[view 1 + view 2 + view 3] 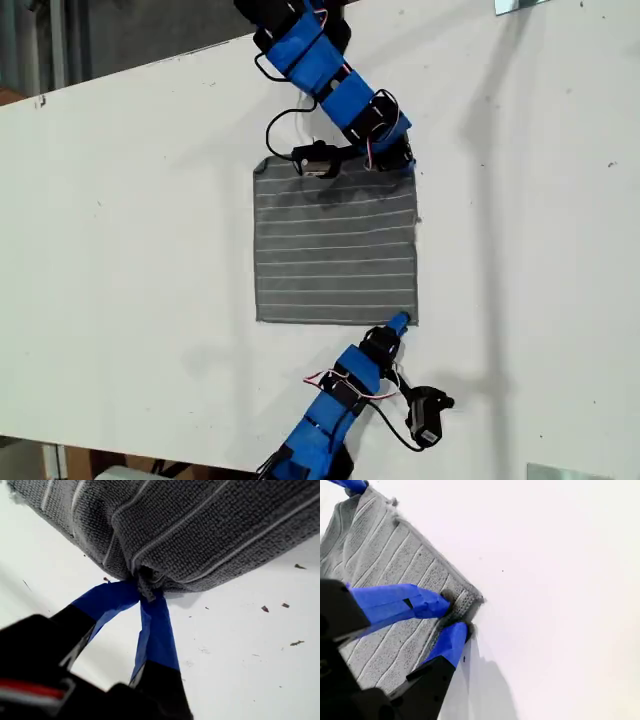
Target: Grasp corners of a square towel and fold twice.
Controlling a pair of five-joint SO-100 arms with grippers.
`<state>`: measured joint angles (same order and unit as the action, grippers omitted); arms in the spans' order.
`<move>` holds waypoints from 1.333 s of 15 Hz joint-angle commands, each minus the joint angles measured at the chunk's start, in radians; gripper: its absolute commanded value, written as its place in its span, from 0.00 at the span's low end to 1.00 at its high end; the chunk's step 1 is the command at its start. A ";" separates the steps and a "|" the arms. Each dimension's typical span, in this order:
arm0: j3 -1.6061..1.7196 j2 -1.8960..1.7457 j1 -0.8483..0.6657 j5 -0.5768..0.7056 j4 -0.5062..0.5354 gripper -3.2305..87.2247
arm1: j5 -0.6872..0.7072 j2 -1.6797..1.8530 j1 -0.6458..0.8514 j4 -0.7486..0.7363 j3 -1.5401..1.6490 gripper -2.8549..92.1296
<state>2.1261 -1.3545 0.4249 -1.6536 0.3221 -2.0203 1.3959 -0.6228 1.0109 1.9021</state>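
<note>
The grey striped towel (pixel 335 250) lies flat and square on the white table (pixel 130 250). In the exterior view, my first gripper (pixel 405 162) comes in from the top and is shut on the towel's upper right corner. The first wrist view shows its blue fingers (pixel 150 630) pinching bunched cloth (pixel 200 525) that is raised slightly off the table. My second gripper (pixel 400 322) reaches in from the bottom of the exterior view, shut on the lower right corner (pixel 467 602). The second wrist view also shows the towel (pixel 385 565) stretching away to the first gripper (pixel 352 484).
Loose wires and a black camera (pixel 425 415) hang beside the second arm. Another camera (pixel 315 160) sits over the towel's top edge. Metal brackets (pixel 522 5) (pixel 560 470) sit at the table's edges. The table edge (pixel 120 72) runs along the exterior view's upper left.
</note>
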 commanded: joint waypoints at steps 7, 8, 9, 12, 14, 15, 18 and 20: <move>-0.413 0.017 0.009 0.035 0.546 0.03 | 0.095 -0.025 0.028 0.190 -0.235 0.03; -0.483 0.015 0.012 0.055 0.606 0.03 | 0.118 -0.041 0.038 0.276 -0.328 0.03; -0.548 0.014 0.017 0.071 0.655 0.03 | 0.130 -0.052 0.044 0.364 -0.420 0.03; -0.752 0.014 0.014 0.114 0.862 0.03 | 0.133 -0.072 0.084 0.532 -0.577 0.03; -0.810 -0.009 -0.023 0.150 0.948 0.03 | 0.144 -0.054 0.127 0.563 -0.577 0.03; -0.810 -0.034 -0.048 0.164 0.976 0.03 | 0.152 -0.038 0.149 0.578 -0.577 0.03; -0.715 -0.187 -0.135 0.201 1.002 0.03 | 0.152 0.046 0.219 0.678 -0.554 0.03; -0.641 -0.284 -0.202 0.233 1.002 0.03 | 0.158 0.115 0.267 0.713 -0.515 0.03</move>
<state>1.4711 -1.5355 0.2730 -1.4404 1.3146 -1.8745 1.4205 -0.3820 1.6981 1.3913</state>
